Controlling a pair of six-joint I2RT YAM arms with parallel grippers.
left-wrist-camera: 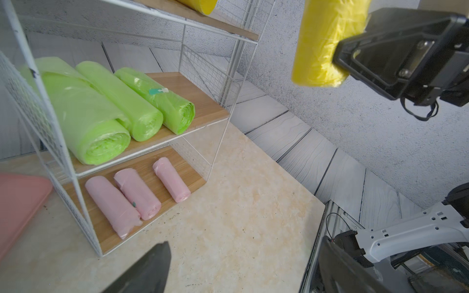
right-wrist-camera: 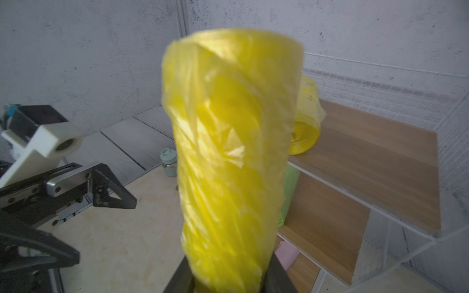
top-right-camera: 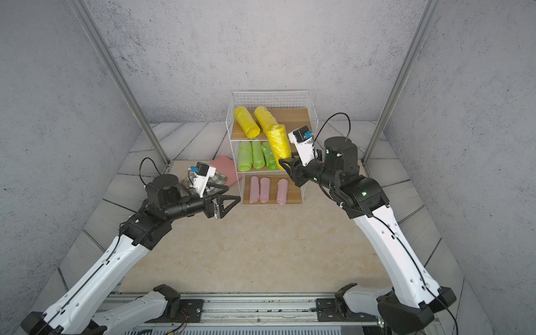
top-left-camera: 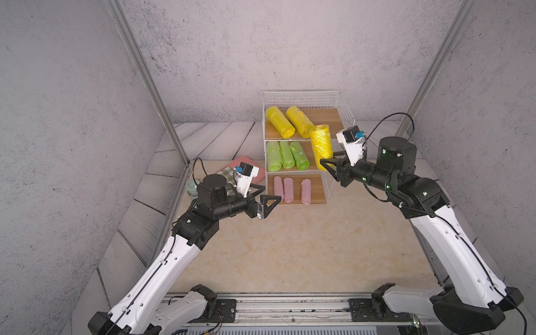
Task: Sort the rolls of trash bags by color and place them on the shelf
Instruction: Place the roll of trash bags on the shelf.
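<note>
Right pincer (top-left-camera: 326, 159), narrow, gripping yellow roll (top-left-camera: 321, 142) (upright)

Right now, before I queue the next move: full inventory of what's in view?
shelf: one, white wire with wooden boards, back of the table
yellow rolls: two, lying on the top tier
held yellow roll: one, upright, in front of the shelf's right side
green rolls: three, middle tier
pink rolls: three, bottom tier
tray: one, pink, left of the shelf
checkered cloth: one, green-white, on the tray
small bottle: one, pale green, table's left edge
table: one, beige
left pincer: open, empty
right pincer: shut on the held yellow roll
</note>
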